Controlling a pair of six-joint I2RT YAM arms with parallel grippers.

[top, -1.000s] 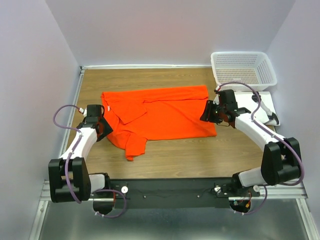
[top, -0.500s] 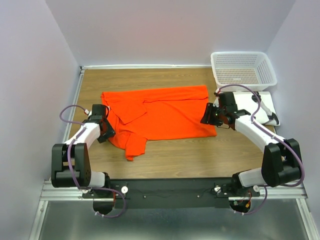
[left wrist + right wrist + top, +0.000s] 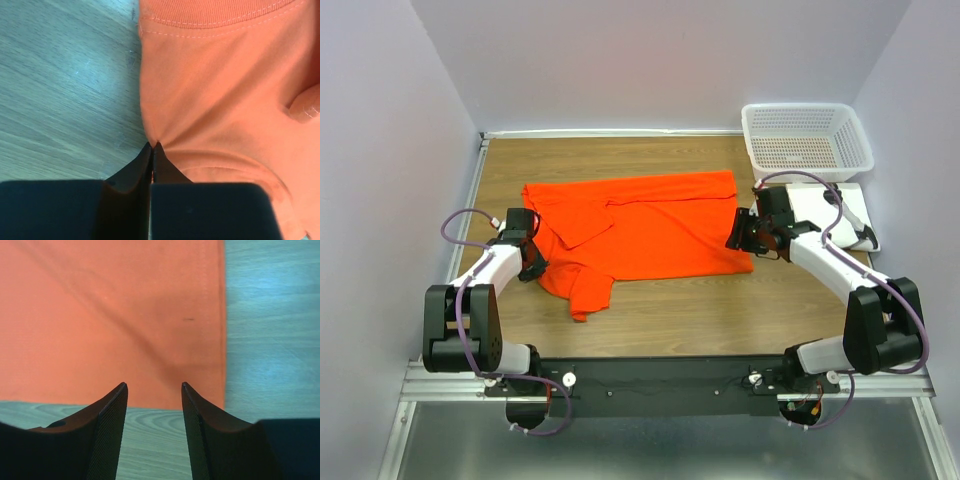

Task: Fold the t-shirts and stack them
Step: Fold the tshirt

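Pinching a pucker of cloth at the left edge of the orange t-shirt (image 3: 650, 225), the left jaws are gripping it fully closed. The shirt is lying spread across the middle of the desk (image 3: 680, 310), while the right jaws are standing parted at its right corner, holding nothing.

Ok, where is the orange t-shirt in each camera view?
Top external: t-shirt spread flat, centre of picture.
Left wrist: t-shirt fills the right side, edge pinched by left gripper.
Right wrist: t-shirt fills the upper left, beyond open right gripper.
Shared landmark: the wooden table.
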